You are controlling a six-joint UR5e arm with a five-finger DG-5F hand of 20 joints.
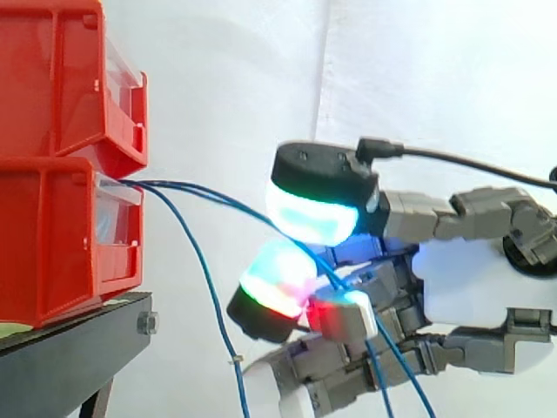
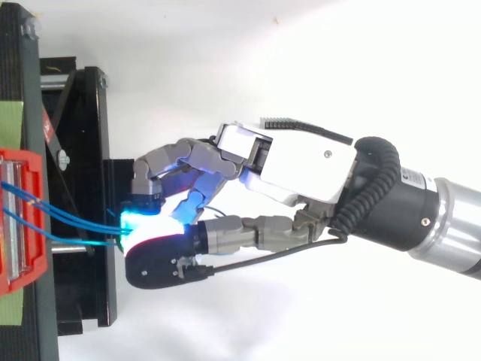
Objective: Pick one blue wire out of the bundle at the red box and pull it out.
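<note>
Side view: hand (image 1: 474, 283) enters from 3 o'clock. Fingers curled, pads (image 1: 313, 213) still a little apart, blue wires (image 1: 222, 197) between them. Wires exit front of lower red bin (image 1: 52, 239) at 9 o'clock and slope toward 4 o'clock into pads. No. of strands between pads: cannot tell. Loose strand (image 1: 209, 287) droops toward 6 o'clock. Bin sits on black stand (image 1: 70, 366).
</note>
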